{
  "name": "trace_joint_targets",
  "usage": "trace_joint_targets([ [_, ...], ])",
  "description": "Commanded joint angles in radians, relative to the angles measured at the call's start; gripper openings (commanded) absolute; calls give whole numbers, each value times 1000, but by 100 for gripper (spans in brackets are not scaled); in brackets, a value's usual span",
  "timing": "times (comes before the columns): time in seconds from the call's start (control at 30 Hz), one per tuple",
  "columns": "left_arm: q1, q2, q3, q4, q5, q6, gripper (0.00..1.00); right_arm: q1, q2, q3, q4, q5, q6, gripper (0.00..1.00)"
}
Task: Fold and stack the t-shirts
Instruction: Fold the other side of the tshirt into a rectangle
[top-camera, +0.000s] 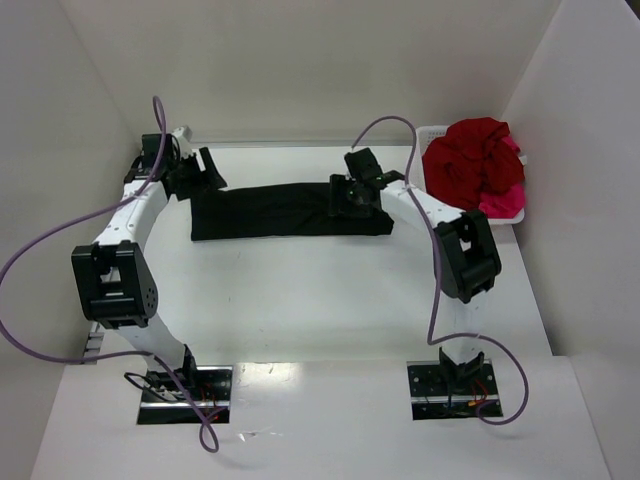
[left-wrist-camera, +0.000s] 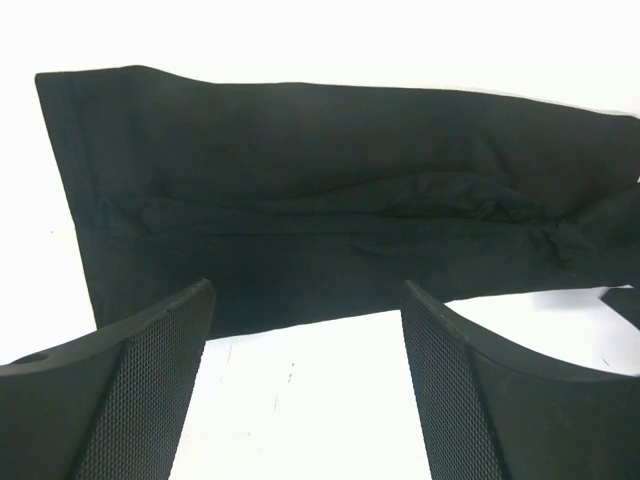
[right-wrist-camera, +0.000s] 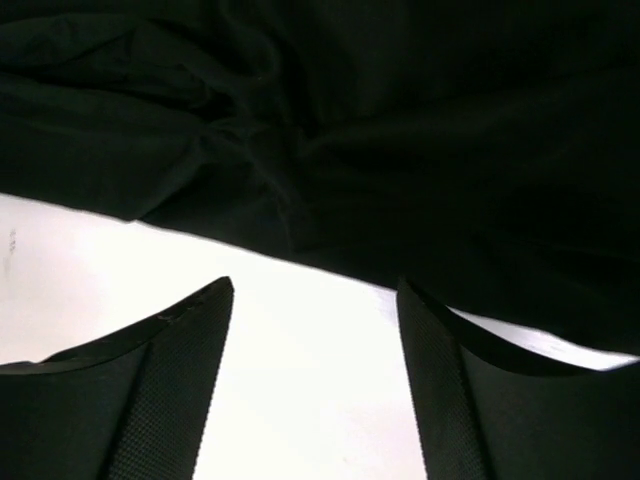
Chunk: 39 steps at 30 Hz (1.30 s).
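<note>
Top external: one black t-shirt flat; one red shirt, one pink shirt in basket; left gripper, right gripper spread, empty.

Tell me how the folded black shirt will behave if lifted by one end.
Probably floppy: the black shirt lies flat in a long strip with soft wrinkles, so whatever hangs free would likely sag. The folded layers may slip open. It looks thin, so probably light.
</note>
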Motion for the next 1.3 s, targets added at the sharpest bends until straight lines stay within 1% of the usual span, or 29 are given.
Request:
trace_joint_targets([
  [0.0, 3, -35, -10, 0, -6, 51, 83, 15, 62, 60, 38, 67, 4, 71],
  [0.07, 3, -35, -10, 0, -6, 51, 83, 15, 72, 60, 38, 85, 4, 68],
  [0.1, 3, -35, -19, 0, -6, 51, 83, 15, 85, 60, 38, 117, 13, 63],
  [0.17, 3, -35, -19, -9, -6, 61, 83, 15, 95, 60, 38, 127, 13, 59],
  [0.2, 3, -26, -19, -9, -6, 61, 83, 15, 107, 69, 38, 136, 13, 53],
  [0.33, 3, -26, -19, -9, -16, 61, 83, 15, 129, 98, 57, 168, 24, 38],
  [0.4, 3, -26, -19, -9, -25, 70, 83, 15, 155, 141, 57, 190, 24, 36],
  [0.53, 3, -26, -19, -9, -34, 70, 83, 15, 194, 233, 66, 234, 24, 36],
  [0.67, 3, -16, -19, -9, -34, 70, 83, 15, 265, 372, 55, 265, 4, 36],
  [0.77, 3, -7, -19, -9, -34, 70, 83, 15, 323, 471, 28, 274, 4, 42],
  [0.8, 3, -7, -19, -9, -25, 70, 83, 15, 332, 488, 19, 289, 4, 49],
  [0.87, 3, -7, -19, -9, -25, 70, 83, 15, 333, 509, 18, 320, 4, 55],
  [0.9, 3, -7, -19, -9, -25, 70, 84, 15, 333, 509, 18, 352, 13, 58],
  [0.93, 3, -7, -19, -9, -25, 70, 84, 15, 305, 509, 18, 364, 13, 66],
  [1.03, 3, -7, -19, -9, -3, 70, 84, 15, 256, 496, 32, 374, 13, 76],
  [1.13, 3, 2, -19, -9, 7, 70, 84, 6, 161, 421, 54, 359, 24, 77],
  [1.17, 3, 11, -19, -9, 7, 70, 84, 6, 106, 370, 66, 346, 24, 77],
  [1.23, 3, 11, -19, -9, 7, 70, 84, 6, 57, 310, 81, 328, 39, 72],
  [1.27, 3, 11, -19, -9, 7, 70, 84, 6, 34, 236, 90, 303, 39, 66],
])
